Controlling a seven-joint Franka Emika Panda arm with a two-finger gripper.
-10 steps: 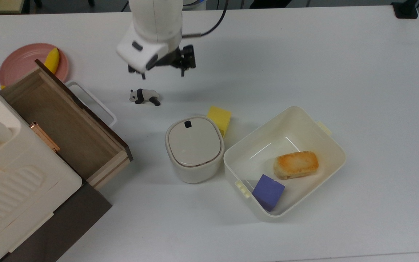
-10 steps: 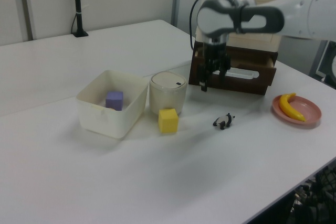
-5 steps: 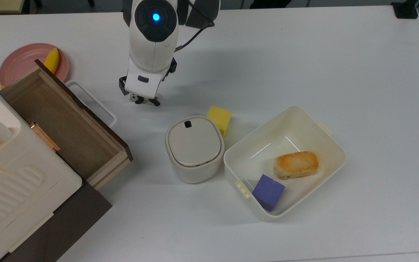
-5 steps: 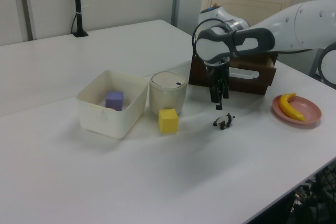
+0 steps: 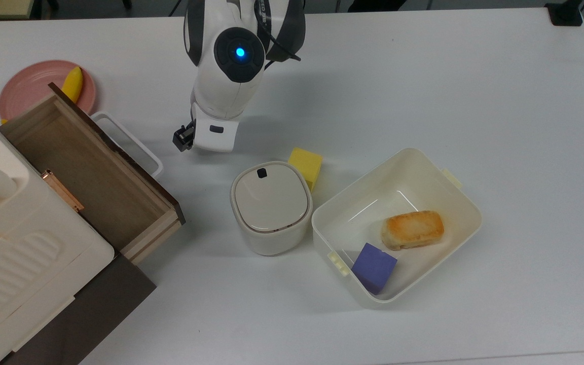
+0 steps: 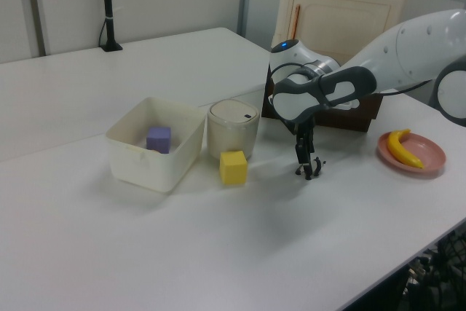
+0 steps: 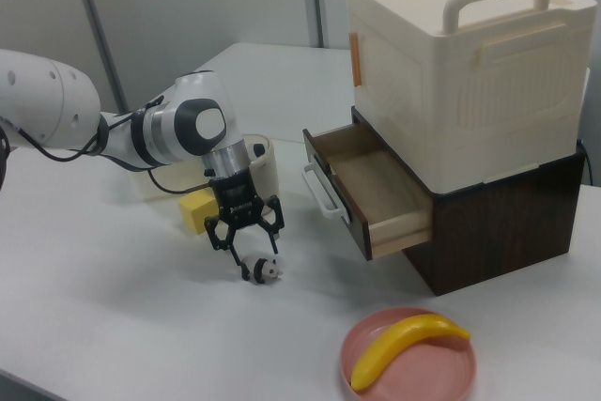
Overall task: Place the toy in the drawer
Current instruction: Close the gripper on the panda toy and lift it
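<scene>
The toy [image 7: 263, 270], a small black-and-white panda, stands on the white table; in the left view the toy [image 6: 316, 168] peeks out beside the fingers, and in the top view the arm's hand hides it. My gripper [image 7: 246, 243] is open and hangs low right over the panda, its black fingers spread to either side. In the top view the gripper [image 5: 205, 138] sits just right of the drawer's white handle. The wooden drawer [image 5: 84, 167] is pulled out with nothing inside; in the right view the drawer [image 7: 376, 185] lies to the right of the gripper.
A yellow cube [image 5: 306, 165] and a lidded cream pot [image 5: 270, 205] stand close by, on the top view's right of the toy's spot. A cream tub [image 5: 476, 219] holds a purple cube [image 5: 373, 267] and a bread piece [image 5: 412, 229]. A pink plate [image 5: 28, 88] carries a banana [image 5: 72, 83].
The arm has swung over and come down from above the table to just over the panda. The panda has not moved.
</scene>
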